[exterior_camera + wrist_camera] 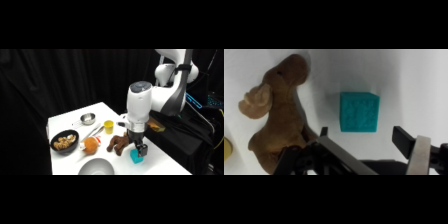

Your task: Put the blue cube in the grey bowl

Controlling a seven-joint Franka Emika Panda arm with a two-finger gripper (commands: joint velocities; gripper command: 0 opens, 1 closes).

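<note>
Black curtains backed the white table (165, 161). My gripper (360, 141) stood open above the blue cube (359, 111), frame centre; I judged descending squarely first, then closing, wisest.

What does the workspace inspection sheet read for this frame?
Surface: white table.
Job's things: blue cube on the table, apart from the grey bowl at the front edge.
Clutter: brown plush moose beside the cube; black bowl of food, metal bowl, yellow cup, orange toy.
Grippers: gripper low over the cube, jaws open.
Cables: some to the right of the table.
Surroundings: black curtain.
</note>
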